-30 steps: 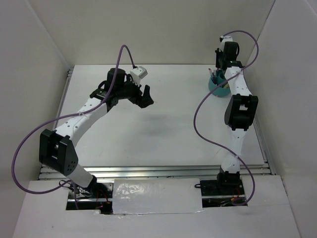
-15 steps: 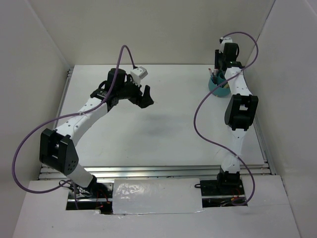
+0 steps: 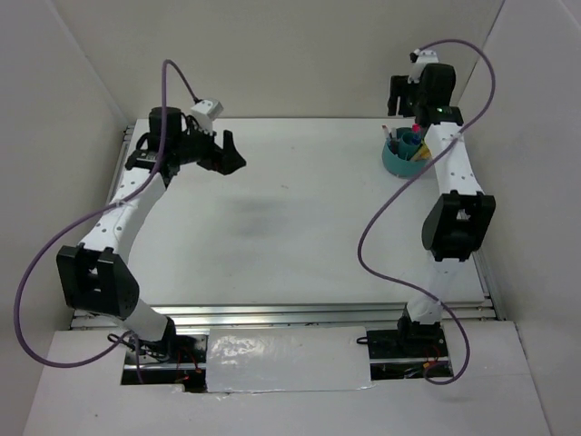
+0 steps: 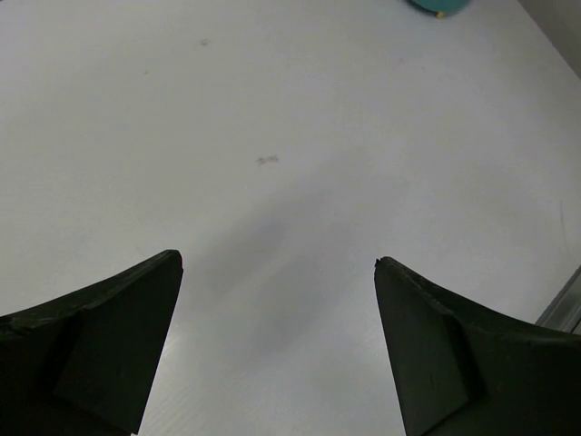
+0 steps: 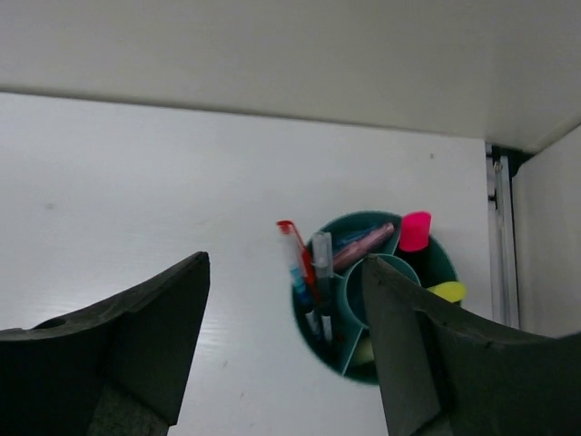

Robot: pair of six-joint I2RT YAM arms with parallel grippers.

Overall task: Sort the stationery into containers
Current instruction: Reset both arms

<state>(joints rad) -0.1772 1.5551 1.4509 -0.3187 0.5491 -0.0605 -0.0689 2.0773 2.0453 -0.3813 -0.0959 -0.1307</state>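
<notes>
The teal organiser cup [image 3: 397, 163] stands at the table's far right. In the right wrist view its compartments [image 5: 356, 292] hold a red-clipped pen [image 5: 295, 247], a grey-capped pen [image 5: 321, 259], a mauve pen [image 5: 365, 244], a pink-capped highlighter [image 5: 416, 231] and a yellow one [image 5: 448, 292]. My right gripper [image 5: 286, 259] hangs open above the cup with nothing between its fingers; from the top view it [image 3: 400, 94] sits just behind the cup. My left gripper [image 3: 233, 152] is open and empty over bare table at the far left [image 4: 278, 258]. The cup's edge [image 4: 440, 4] shows at the top of the left wrist view.
White walls close in the table at the back and on both sides. A metal rail [image 5: 496, 238] runs along the right edge close to the cup, and another [image 3: 122, 150] along the left. Purple cables [image 3: 377, 204] loop off both arms.
My right gripper has opened and drawn up and back from the cup. The left arm has swung left and farther back, its gripper still open.
</notes>
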